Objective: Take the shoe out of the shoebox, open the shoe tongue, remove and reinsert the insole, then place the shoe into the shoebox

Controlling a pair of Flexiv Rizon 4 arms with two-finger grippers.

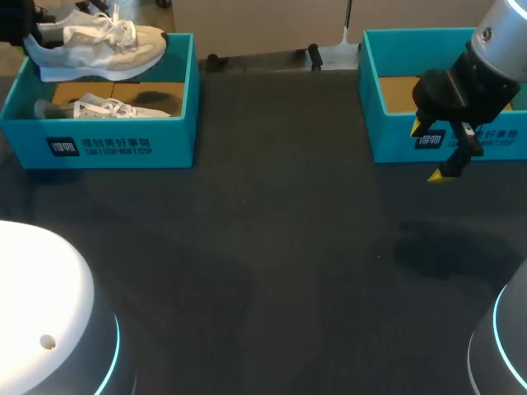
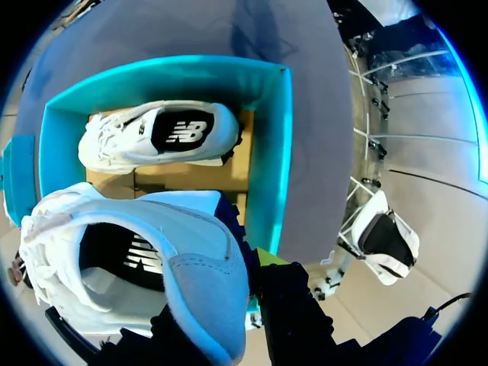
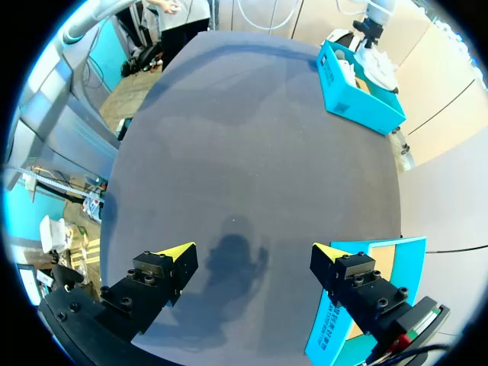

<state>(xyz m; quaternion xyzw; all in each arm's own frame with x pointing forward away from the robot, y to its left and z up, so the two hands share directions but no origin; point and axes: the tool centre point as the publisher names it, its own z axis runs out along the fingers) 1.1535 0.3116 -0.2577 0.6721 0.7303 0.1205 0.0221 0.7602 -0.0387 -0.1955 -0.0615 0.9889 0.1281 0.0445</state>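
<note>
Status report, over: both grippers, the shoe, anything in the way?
Left gripper shut on shoe, held above shoebox. Right gripper open, empty, beside second box. Other shoe lies in shoebox. Over.

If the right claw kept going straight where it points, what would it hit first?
Probably the bare dark grey tabletop, just beside the open teal cardboard box; nothing else shows ahead of the right claw.
</note>
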